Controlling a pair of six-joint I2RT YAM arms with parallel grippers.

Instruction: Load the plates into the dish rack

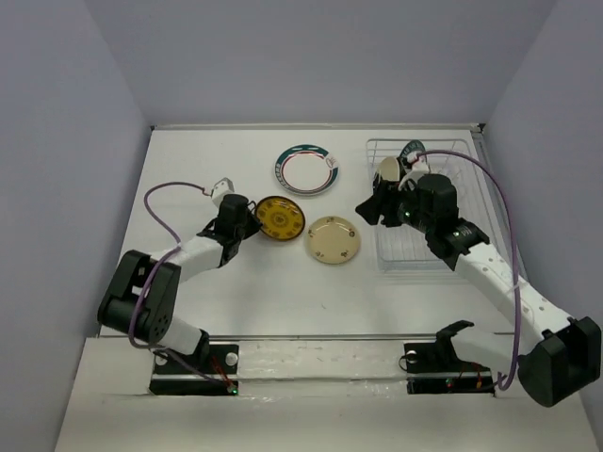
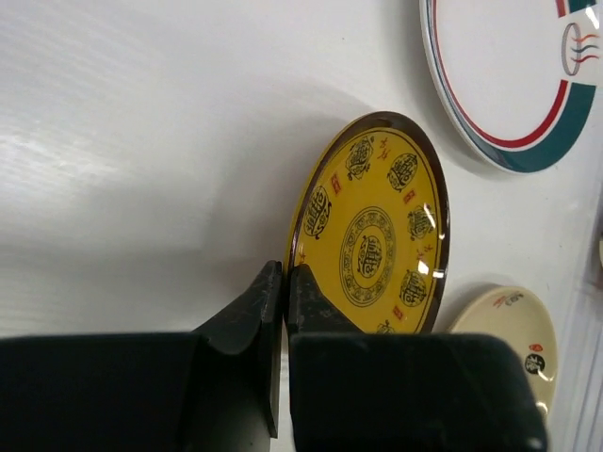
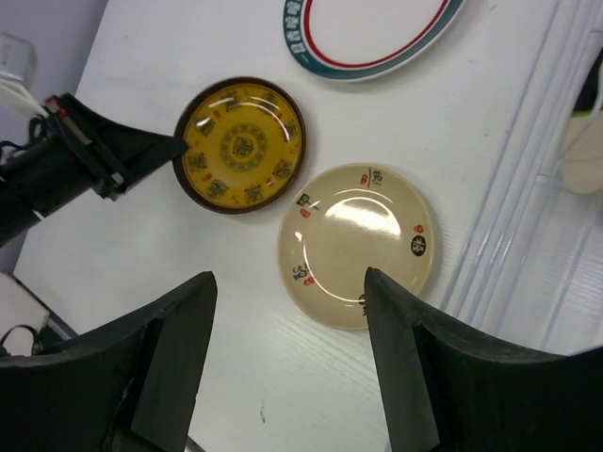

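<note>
Rack [image 1: 400, 250], top view: just right of the right claw [image 1: 372, 209], it holds two plates on edge, a racked cream one [image 1: 387, 169] and a dark-rimmed one [image 1: 412, 149]. The white plate and cream plate [image 1: 334, 239] lie flat to that claw's left.

Left wrist view: the left claw [image 2: 285, 278] is pinched onto the mustard plate's [image 2: 377, 226] near rim. The white plate [image 2: 509, 85] lies ahead to its right.

Right wrist view: the right claw [image 3: 287, 278] gapes wide and empty above the cream plate [image 3: 358, 245], with the rack [image 3: 537, 179] to its right.
</note>
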